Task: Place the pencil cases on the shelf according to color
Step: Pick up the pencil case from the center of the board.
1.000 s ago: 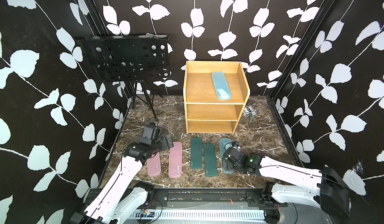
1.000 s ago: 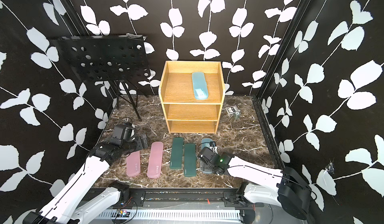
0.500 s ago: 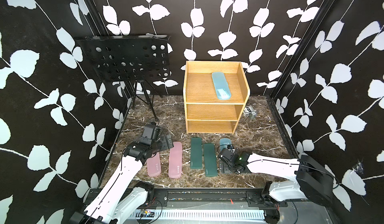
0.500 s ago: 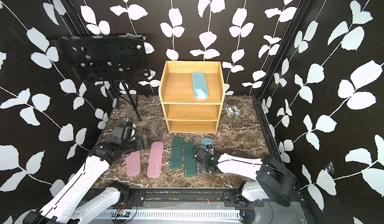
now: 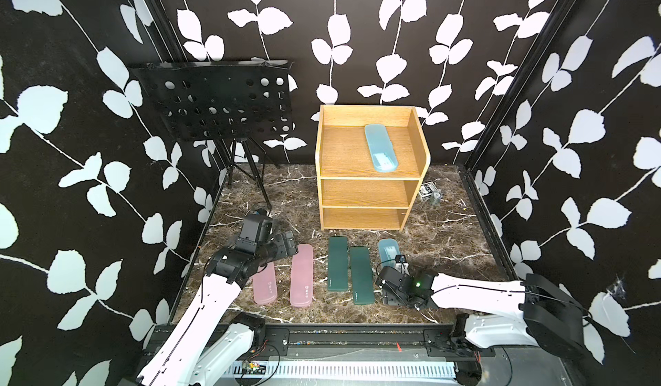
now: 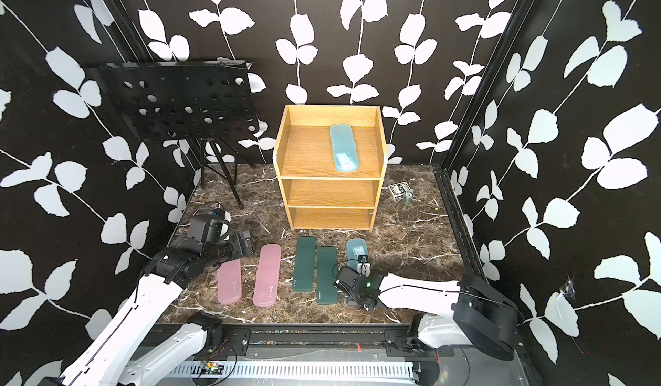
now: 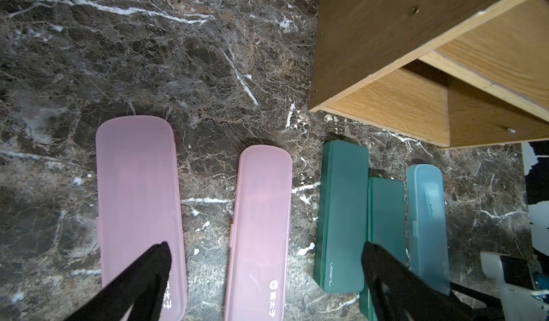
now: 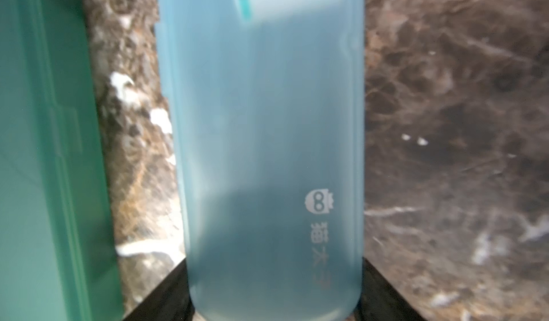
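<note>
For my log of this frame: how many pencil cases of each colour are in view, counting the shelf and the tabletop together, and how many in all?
pink cases: 2
dark green cases: 2
light blue cases: 2, one of them on the top tier of the shelf
Total: 6

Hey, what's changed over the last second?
The right pincer moved in over the near end of the unshelved blue pencil case and began closing on its sides. The left pincer, pink cases, green cases and shelf stayed put.
</note>
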You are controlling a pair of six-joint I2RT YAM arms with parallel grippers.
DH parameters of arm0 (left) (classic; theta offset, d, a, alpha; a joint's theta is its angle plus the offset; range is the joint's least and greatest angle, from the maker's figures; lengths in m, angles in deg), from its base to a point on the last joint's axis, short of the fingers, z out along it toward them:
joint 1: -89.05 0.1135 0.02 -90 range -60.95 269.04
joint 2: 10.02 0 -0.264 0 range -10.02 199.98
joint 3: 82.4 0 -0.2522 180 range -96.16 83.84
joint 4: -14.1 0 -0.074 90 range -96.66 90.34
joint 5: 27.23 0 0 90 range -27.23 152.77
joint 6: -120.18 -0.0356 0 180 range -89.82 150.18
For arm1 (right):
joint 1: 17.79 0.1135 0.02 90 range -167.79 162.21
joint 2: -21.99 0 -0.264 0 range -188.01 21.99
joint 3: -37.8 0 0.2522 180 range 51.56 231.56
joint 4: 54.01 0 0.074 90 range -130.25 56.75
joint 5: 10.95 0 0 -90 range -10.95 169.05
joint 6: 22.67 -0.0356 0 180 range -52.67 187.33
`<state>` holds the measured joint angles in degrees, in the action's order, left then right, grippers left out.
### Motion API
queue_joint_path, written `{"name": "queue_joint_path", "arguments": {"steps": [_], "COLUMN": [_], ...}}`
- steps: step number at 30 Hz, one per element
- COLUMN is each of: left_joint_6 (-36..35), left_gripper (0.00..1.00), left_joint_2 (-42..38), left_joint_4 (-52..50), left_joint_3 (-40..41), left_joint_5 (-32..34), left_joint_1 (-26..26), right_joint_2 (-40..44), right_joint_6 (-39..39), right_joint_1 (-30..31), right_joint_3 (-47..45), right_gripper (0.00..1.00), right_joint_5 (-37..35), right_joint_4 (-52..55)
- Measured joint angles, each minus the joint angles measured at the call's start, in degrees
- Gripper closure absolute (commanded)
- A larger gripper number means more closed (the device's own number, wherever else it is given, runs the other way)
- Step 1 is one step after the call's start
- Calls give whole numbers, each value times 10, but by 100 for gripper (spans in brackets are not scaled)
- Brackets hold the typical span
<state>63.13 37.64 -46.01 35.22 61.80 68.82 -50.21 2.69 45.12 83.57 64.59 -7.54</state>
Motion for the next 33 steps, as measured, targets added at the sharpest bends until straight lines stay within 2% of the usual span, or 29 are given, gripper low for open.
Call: {"name": "queue_joint_path", "arguments": {"steps": [3,12,17,22,27,30,33], "left_joint_6": [-3,-24,-39,-57,-78,-89,-100], "left_gripper": [1,1,1,1,1,1,1], "left_joint_2": [-1,-30,-14,32,109,143,163], "left_joint_4": [-18,-35,-32,-14,-4,15,23], "left_joint_3": [-11,-71,-120,-176,-263,-292,-292], "left_joint_5": [1,14,2,-14,-20,-30,-28], "left_joint_1": [0,-3,-3,-3,-3,-3,-3], "right_joint_2": [32,203,254,230,156,105,52], "right_joint_6": [-1,11,41,98,154,189,213], "right_joint_1": [8,58,87,104,105,81,26], "right_joint_3": [0,49,103,204,350,444,537], "right_gripper": [39,46,48,48,47,48,50], "right_joint_5": [-7,-32,-37,-38,-69,-74,-68], "right_joint_4": [26,133,153,158,165,180,196]}}
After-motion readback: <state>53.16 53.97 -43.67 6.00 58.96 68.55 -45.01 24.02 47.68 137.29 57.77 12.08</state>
